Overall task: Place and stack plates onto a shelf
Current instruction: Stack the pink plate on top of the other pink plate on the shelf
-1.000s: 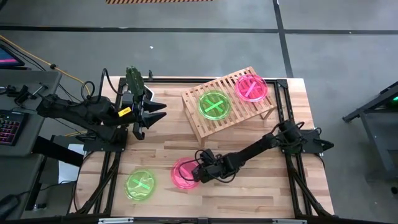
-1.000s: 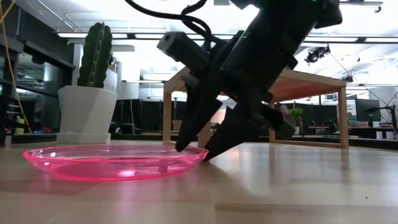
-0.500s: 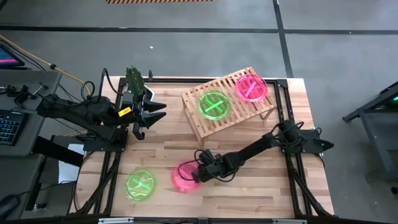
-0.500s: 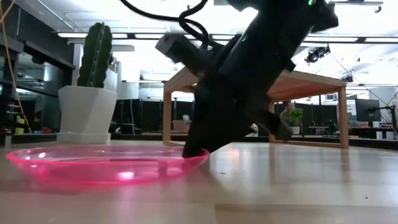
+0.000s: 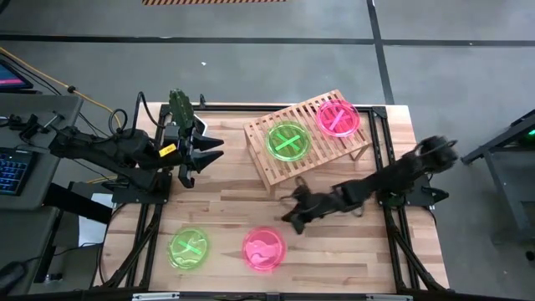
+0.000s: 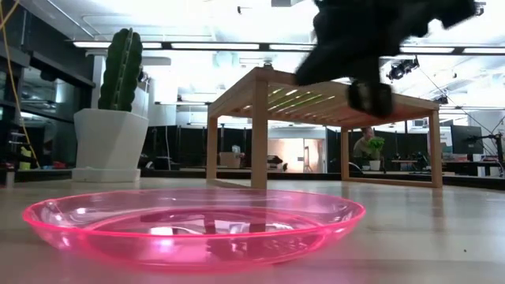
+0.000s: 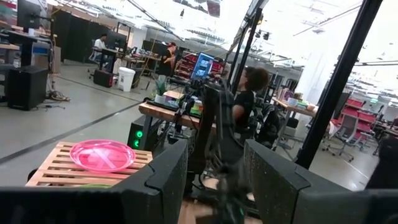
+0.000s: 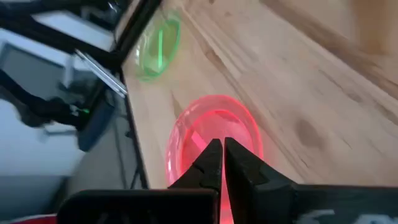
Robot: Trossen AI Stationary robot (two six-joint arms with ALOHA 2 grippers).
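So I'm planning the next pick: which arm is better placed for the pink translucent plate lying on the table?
Right. Its gripper hangs just beside the pink translucent plate, fingers nearly closed; the left gripper waits across the table, farther off.

Left arm (image 5: 109, 150): dark matte links, rounded joints, one small yellow label near the wrist; gripper (image 5: 209, 150) of two black pointed fingers (image 7: 155, 180), broad and flat-faced seen from the wrist. Right arm (image 5: 393, 177): same black build, slim links, rounded joints; gripper (image 8: 221, 163) with narrow tapered black fingers.
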